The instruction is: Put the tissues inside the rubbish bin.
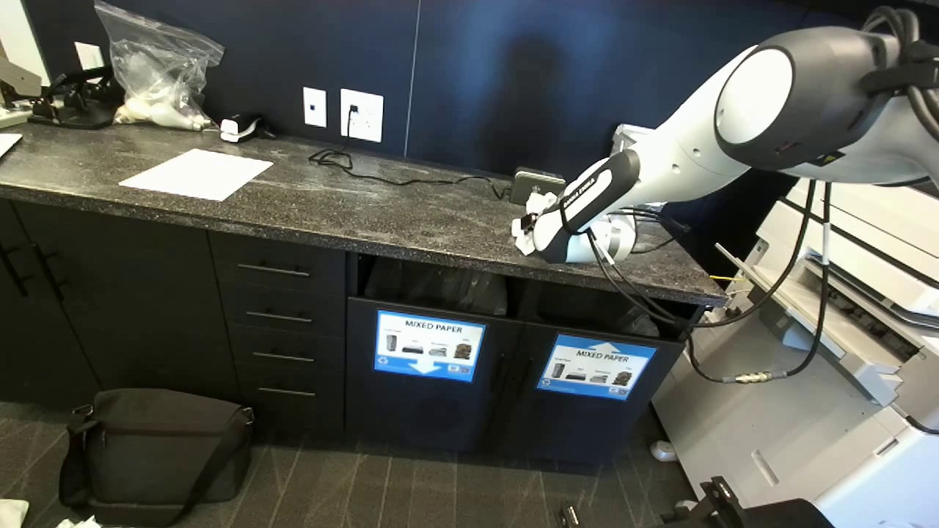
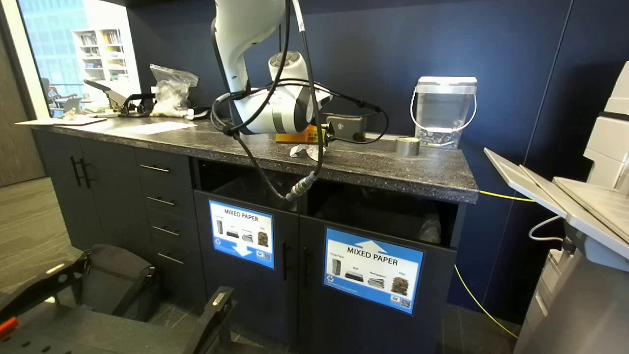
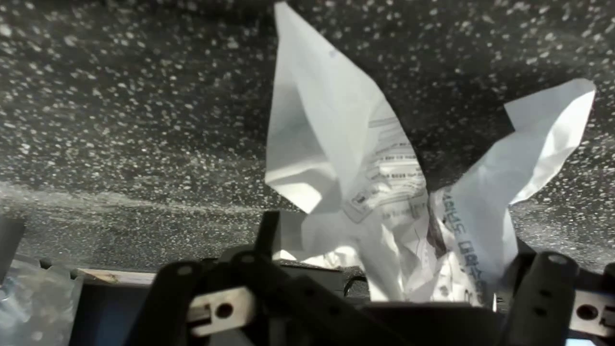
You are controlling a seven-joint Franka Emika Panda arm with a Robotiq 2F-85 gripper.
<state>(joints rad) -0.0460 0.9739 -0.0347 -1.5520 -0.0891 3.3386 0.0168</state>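
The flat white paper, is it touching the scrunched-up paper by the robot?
Apart. An exterior view shows it: a long stretch of dark speckled countertop lies between the flat white sheet and the crumpled white paper.

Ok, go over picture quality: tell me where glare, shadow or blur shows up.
In an exterior view, bluish glare flanks a soft-edged shadow on the wall; in an exterior view, the window looks washed out; in the wrist view, small print on the tissues is too blurred to read, and speckles on the countertop look soft.
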